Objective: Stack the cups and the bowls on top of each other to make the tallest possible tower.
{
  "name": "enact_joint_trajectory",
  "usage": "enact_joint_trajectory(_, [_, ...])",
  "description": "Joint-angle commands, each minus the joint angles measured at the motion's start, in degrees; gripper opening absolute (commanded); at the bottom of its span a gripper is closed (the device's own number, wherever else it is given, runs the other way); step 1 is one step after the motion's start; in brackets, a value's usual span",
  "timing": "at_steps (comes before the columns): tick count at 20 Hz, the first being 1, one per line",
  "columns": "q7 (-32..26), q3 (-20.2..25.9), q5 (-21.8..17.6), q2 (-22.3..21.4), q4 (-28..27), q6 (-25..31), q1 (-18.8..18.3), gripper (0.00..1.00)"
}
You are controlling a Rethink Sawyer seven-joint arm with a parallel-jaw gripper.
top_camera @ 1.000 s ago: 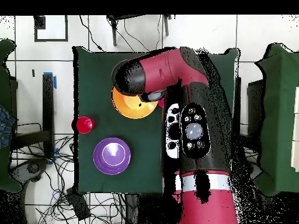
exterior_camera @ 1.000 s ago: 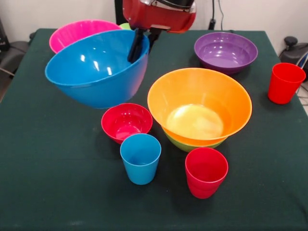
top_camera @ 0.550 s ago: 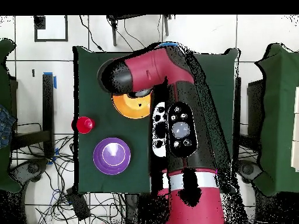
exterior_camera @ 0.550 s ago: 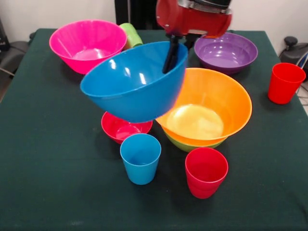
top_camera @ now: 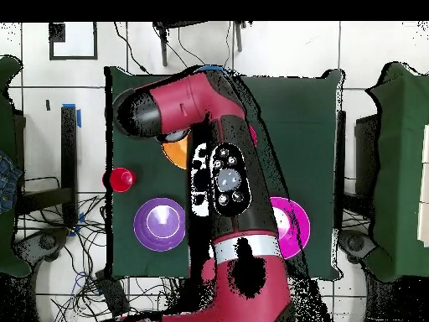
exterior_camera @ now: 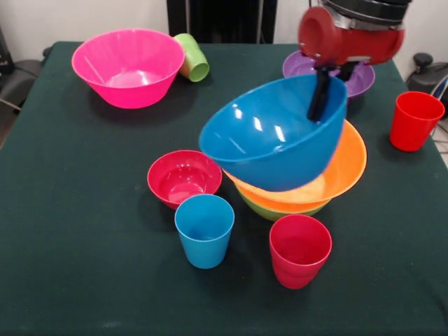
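Cups come nearest on the worktop (exterior_camera: 70,280): a red cup (exterior_camera: 299,250) and a sky blue cup (exterior_camera: 204,230), both empty, with the small red bowl (exterior_camera: 184,178) just behind. Next, the orange bowl (exterior_camera: 343,171) sits nested in a lime green bowl (exterior_camera: 269,209), and the pincer (exterior_camera: 320,98) grips the tilted blue bowl (exterior_camera: 269,143) by its rim above them. Farther back are a second red cup (exterior_camera: 414,120), the purple bowl (exterior_camera: 302,65), the empty pink bowl (exterior_camera: 128,66) and a lime green cup (exterior_camera: 192,57) on its side: four cups, six bowls.

Centre: raised bowl (exterior_camera: 269,143), tilted, hangs from the gripper (exterior_camera: 320,98) clamped on its rim, over the nested pair (exterior_camera: 343,168) on the table (exterior_camera: 84,245)
Left of pair: small bowl (exterior_camera: 183,178); near cup (exterior_camera: 204,229) just before it
Front: second cup (exterior_camera: 299,250) just before the pair
Far left: wide bowl (exterior_camera: 127,66); tipped cup (exterior_camera: 192,57) on its side just beside it, to the right
Far right: back bowl (exterior_camera: 297,66) behind the gripper; edge cup (exterior_camera: 414,120) upright, well apart
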Motion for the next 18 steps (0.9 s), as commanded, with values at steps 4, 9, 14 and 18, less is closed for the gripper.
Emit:
enact_joint_trajectory(4, [8.8,-0.7,4.4,5.7,1.7,4.6,3.3,0.0])
enact_joint_trajectory(9, [8.7,-2.7,5.3,6.7,0.8,6.8,4.6,0.0])
enact_joint_trajectory(14, [8.9,-4.6,5.6,7.2,0.2,8.4,5.7,0.0])
enact_joint_trajectory(18, [8.8,-5.6,6.2,7.5,-0.2,9.5,6.2,0.0])
